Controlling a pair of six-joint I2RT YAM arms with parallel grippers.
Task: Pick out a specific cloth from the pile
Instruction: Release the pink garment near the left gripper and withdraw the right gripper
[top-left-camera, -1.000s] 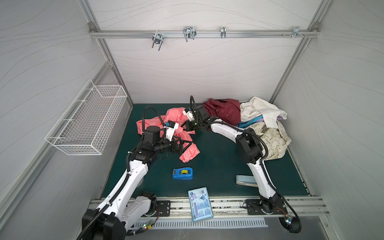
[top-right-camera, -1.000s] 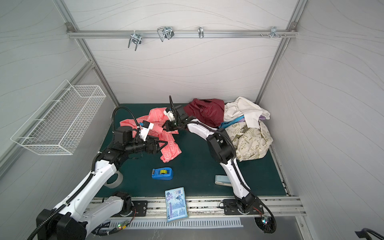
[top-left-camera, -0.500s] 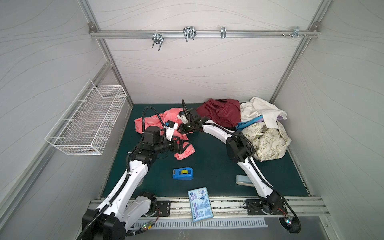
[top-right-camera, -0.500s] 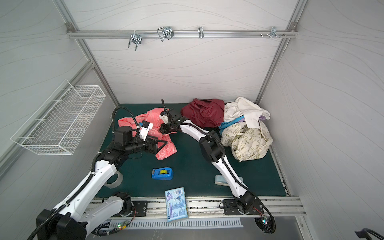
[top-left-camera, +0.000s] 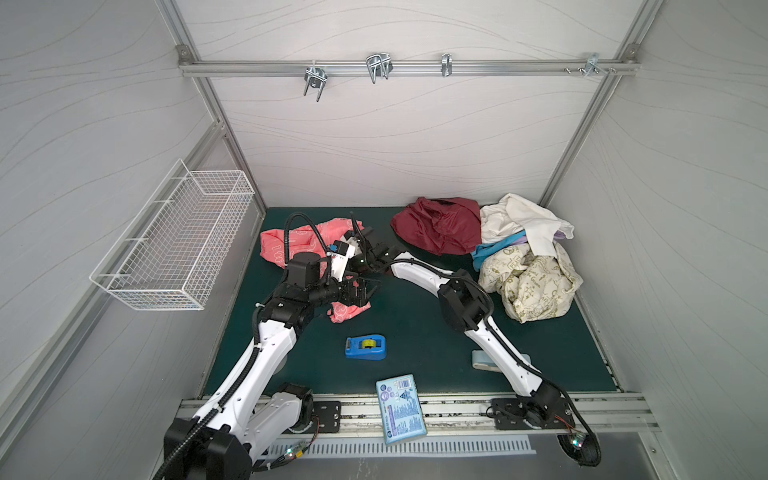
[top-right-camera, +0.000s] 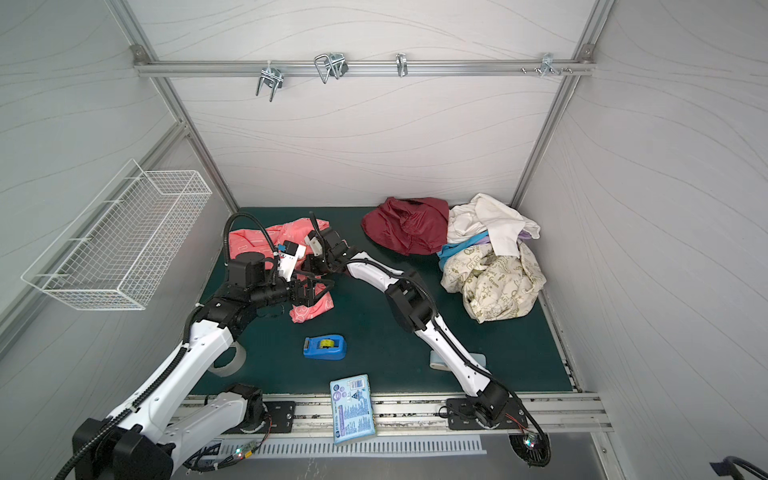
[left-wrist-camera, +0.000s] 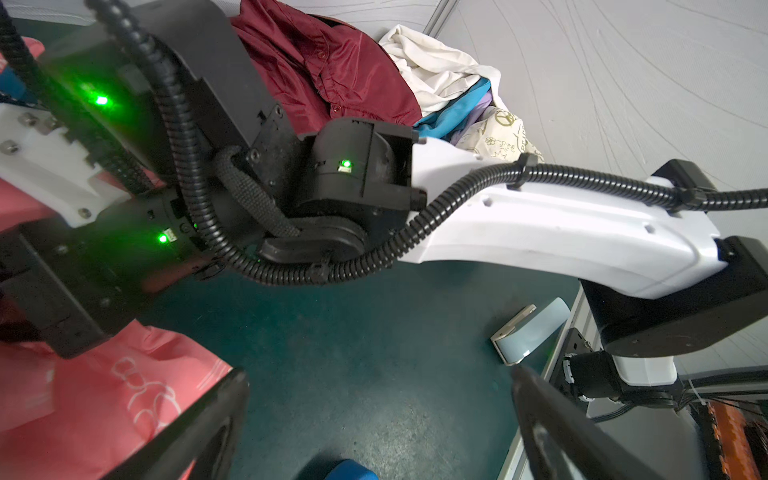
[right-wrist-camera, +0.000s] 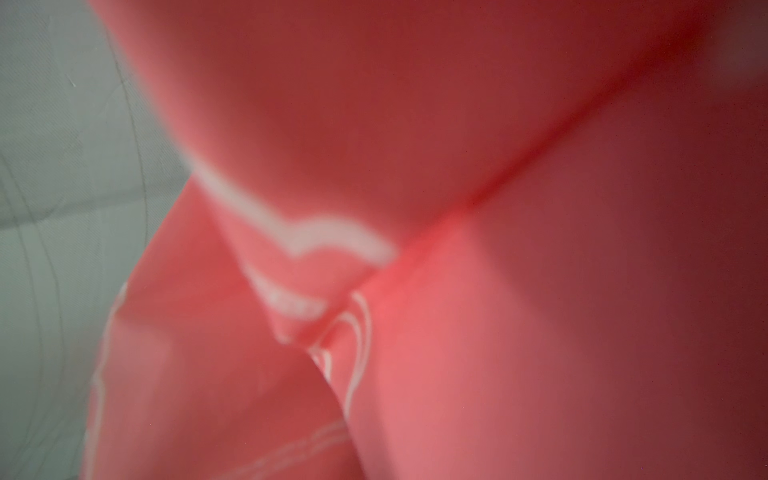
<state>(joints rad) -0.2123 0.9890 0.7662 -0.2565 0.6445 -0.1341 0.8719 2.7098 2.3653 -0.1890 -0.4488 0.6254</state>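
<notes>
Coral-pink cloth (top-left-camera: 275, 245) lies left of centre in both top views, its middle hidden under both arms, well apart from the pile (top-left-camera: 528, 274) at right. Blurred pink folds fill the right wrist view, hiding the fingers. Since a second ago the right gripper (top-left-camera: 352, 269) has drawn the cloth leftward. It is closed, seemingly pinching fabric. The left gripper (left-wrist-camera: 378, 372) gapes wide and holds nothing.
</notes>
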